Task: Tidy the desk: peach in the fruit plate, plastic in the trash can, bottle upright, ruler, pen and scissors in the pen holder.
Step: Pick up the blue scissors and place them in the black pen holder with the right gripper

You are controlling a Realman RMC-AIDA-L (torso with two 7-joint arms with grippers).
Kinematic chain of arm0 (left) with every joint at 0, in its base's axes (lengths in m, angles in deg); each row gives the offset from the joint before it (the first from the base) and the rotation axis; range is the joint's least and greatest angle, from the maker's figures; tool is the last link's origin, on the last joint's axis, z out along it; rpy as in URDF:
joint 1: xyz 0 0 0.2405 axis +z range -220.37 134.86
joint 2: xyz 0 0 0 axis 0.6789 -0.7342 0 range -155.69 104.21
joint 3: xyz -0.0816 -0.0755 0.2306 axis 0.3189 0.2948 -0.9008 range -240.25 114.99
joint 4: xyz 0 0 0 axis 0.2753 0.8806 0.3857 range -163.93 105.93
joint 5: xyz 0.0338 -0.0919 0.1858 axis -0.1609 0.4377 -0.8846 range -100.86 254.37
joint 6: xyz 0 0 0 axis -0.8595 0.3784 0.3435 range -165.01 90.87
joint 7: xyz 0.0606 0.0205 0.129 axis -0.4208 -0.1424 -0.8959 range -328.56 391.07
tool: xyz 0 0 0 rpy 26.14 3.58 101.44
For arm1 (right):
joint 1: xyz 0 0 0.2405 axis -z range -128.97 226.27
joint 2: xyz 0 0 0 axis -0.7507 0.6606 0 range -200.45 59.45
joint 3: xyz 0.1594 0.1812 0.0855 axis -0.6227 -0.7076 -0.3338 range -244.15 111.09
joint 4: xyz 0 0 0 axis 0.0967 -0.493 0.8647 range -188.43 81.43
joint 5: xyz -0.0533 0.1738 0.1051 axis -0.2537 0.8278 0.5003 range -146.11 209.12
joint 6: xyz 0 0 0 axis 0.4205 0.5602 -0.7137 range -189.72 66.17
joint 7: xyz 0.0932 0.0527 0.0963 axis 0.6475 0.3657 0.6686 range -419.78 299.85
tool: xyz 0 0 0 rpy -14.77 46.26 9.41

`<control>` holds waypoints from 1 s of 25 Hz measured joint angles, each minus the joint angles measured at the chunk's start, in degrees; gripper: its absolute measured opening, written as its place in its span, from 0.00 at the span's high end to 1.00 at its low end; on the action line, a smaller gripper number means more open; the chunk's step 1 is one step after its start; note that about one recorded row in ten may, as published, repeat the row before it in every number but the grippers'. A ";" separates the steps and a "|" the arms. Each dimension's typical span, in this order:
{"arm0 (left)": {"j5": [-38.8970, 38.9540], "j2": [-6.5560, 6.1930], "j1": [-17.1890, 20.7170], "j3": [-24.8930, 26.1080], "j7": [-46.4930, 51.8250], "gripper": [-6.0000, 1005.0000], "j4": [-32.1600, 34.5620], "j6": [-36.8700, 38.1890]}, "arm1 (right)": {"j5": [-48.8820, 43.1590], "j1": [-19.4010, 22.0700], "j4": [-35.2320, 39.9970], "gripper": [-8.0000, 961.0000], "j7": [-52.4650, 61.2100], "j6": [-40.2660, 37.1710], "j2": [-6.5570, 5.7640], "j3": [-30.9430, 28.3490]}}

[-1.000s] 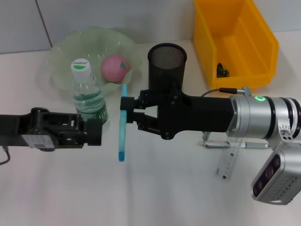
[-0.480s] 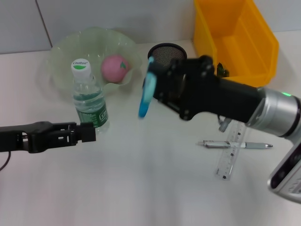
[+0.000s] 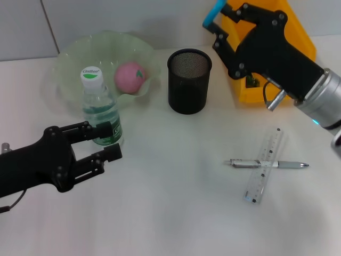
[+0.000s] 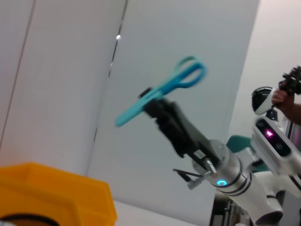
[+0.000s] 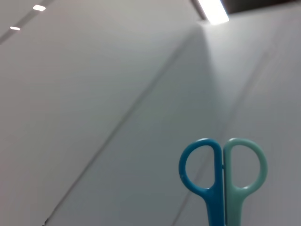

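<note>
My right gripper (image 3: 221, 20) is raised high at the back, above the yellow trash can (image 3: 277, 53), shut on the blue scissors (image 3: 214, 12). The left wrist view shows the scissors (image 4: 162, 91) held in the air by that gripper (image 4: 157, 107). Their handles (image 5: 223, 175) show in the right wrist view. The black mesh pen holder (image 3: 189, 81) stands left of that gripper and below it. A peach (image 3: 130, 76) lies in the green fruit plate (image 3: 72, 58). The bottle (image 3: 100, 109) stands upright. My left gripper (image 3: 109, 141) is open just in front of the bottle. Ruler (image 3: 265, 170) and pen (image 3: 242, 163) lie crossed at the right.
A small dark item (image 3: 251, 80) lies inside the trash can. A grey wall runs along the back of the white desk (image 3: 176, 213).
My right arm has swung up and back to the right, carrying the scissors from in front of the pen holder to above the trash can. The left gripper has turned and shifted slightly right.
</note>
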 joint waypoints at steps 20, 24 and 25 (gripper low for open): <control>-0.12 0.16 -1.36 -3.79 -12.55 0.46 -8.73 -9.50 | -0.04 -3.94 5.43 0.70 28.41 24.92 -0.07 0.17; -0.09 0.23 -1.35 -5.63 -11.93 0.37 -8.21 -10.38 | -0.08 -4.42 5.20 0.70 28.81 26.44 -0.08 0.32; 0.04 0.26 -1.17 -5.46 -12.41 0.33 -8.30 -10.42 | -0.10 -4.72 5.16 0.69 29.24 27.69 -0.08 1.12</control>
